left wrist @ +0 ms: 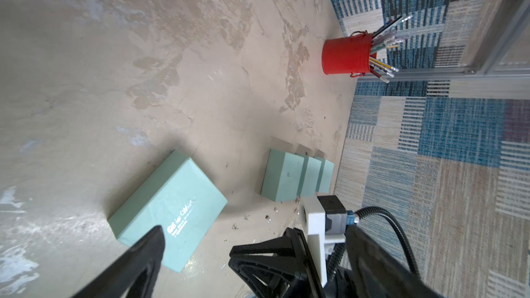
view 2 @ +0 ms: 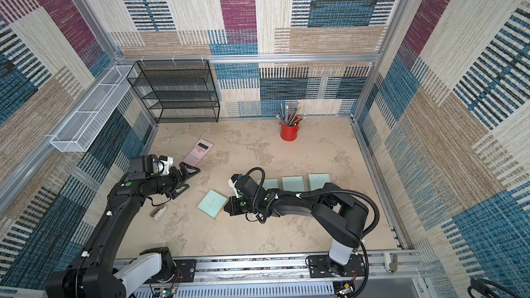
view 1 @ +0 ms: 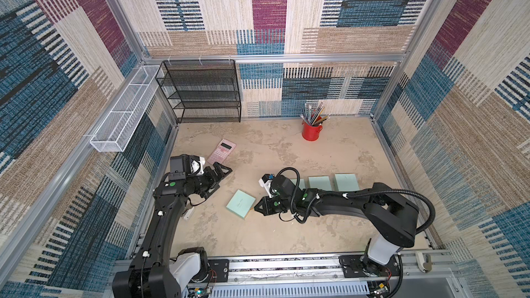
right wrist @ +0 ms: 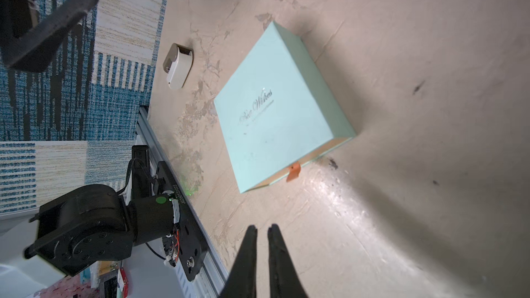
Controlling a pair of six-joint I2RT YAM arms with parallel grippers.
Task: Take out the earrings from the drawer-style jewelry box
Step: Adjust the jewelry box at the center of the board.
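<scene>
Progress: jewelry box (right wrist: 282, 110) drawer looks shut, orange tab (right wrist: 294, 172) unpulled; some earrings (left wrist: 268, 218) already on counter (view 1: 286, 225) by three-box row (left wrist: 298, 177) | box flat, near-square, skewed; tab edge faces right hand (right wrist: 261, 228), tips all but together, empty | left hand (view 1: 224, 179) spread wide, empty

Jewelry box (right wrist: 282, 110): mint green with silvery script on the lid; its pull tab (right wrist: 294, 172), on the edge facing the black right fingers (right wrist: 249, 253), is orange. Three other boxes (view 1: 319, 182): the same mint green. Earrings (left wrist: 268, 218): silvery-white specks. Bench (view 1: 286, 150): beige, mottled with darker tan patches. Cup (view 1: 311, 131): red. Calculator (view 1: 222, 150), near the black left fingers (left wrist: 143, 253): pink. Shelf rack (view 1: 200, 93): black mesh. Wall basket (view 1: 120, 116): white mesh. Walls (view 1: 372, 1): woven patchwork of blue, magenta, cream and tan, partly striped.
</scene>
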